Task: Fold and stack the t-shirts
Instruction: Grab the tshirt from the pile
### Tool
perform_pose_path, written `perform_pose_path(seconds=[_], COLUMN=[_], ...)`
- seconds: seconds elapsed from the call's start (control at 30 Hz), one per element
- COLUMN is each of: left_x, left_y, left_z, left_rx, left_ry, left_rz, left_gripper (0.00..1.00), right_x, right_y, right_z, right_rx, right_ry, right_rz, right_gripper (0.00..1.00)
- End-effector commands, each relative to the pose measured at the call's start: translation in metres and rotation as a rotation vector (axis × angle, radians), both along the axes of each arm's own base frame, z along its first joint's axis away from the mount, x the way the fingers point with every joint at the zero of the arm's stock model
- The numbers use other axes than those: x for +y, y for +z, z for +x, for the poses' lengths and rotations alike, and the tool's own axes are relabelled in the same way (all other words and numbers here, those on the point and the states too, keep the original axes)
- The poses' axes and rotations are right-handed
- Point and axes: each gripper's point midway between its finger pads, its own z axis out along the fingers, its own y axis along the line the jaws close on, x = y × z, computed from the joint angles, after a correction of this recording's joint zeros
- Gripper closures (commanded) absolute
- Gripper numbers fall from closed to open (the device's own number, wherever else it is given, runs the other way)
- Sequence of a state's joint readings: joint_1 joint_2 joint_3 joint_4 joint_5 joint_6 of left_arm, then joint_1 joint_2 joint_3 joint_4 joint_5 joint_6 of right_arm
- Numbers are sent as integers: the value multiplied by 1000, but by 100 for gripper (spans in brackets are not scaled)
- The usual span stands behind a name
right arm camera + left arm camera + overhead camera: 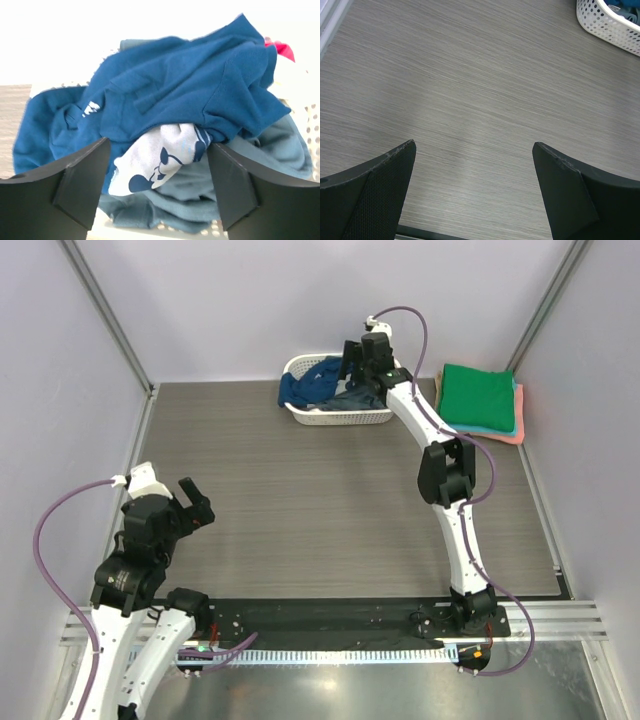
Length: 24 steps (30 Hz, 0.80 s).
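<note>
A dark blue t-shirt with white cartoon print (170, 95) lies crumpled in the white basket (340, 418), on top of a slate grey-blue shirt (200, 195). My right gripper (157, 165) is open just above these shirts, its fingers either side of the white print. In the top view the right gripper (352, 362) hangs over the basket. A folded stack with a green shirt (477, 395) on top of teal and coral ones (516, 430) lies at the back right. My left gripper (196, 502) is open and empty over bare table at the near left.
The basket's perforated corner (610, 25) shows at the upper right of the left wrist view. Grey walls and metal posts enclose the wood-grain table (300, 500). A black rail (330, 620) runs along the near edge between the arm bases.
</note>
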<state>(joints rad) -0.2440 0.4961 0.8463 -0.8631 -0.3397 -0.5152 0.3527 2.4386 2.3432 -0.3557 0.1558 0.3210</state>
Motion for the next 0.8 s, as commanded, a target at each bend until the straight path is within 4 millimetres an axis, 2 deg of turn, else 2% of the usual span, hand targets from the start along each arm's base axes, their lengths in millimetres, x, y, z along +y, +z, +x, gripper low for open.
perform_pose_path(seconds=[0.0,0.03,0.07,0.13,0.17,0.23,0.33,0.37,0.4,0.47,0.5,0.53,0.6,0.63,0.7,0.73,0.77], left_x=[0,0,1,0,1,1,1,1,1,1,0,-1,0,0,1,2,2], left_y=[11,11,11,11,11,10,10,11,11,12,12,13,14,14,15,14,14], left_z=[6,6,6,6,6,6,6,6,6,6,6,6,6,5,5,4,5], left_rx=[-52,-54,-52,-54,-52,-52,-53,-55,-55,-62,-61,-69,-74,-78,-85,-86,-83], left_ry=[0,0,4,3,3,6,6,7,6,0,-7,-12,-10,-7,-3,1,1], left_rz=[-6,-7,-6,-7,-6,-5,-6,-9,-7,-9,-10,-14,-14,-14,-14,-14,-12], left_gripper=[0,0,0,0,0,0,0,0,0,0,0,0,0,0,0,0,0], right_x=[8,7,8,10,10,10,12,12,16,31,39,54,70,81,81,82,64], right_y=[40,37,34,27,24,13,6,5,5,25,38,72,116,171,224,235,287], right_z=[16,16,17,17,18,17,15,15,14,7,4,-8,-26,-52,-80,-94,-120], right_rx=[-120,-116,-113,-103,-98,-80,-64,-61,-60,-83,-99,-142,-202,-285,-364,-375,-461], right_ry=[12,11,16,25,25,28,53,62,79,165,200,287,379,447,472,475,441], right_rz=[60,57,55,50,48,41,40,39,42,87,105,151,187,209,211,202,211], right_gripper=[18,20,29,42,55,62,88,99,99,99,99,99,99,99,99,99,99])
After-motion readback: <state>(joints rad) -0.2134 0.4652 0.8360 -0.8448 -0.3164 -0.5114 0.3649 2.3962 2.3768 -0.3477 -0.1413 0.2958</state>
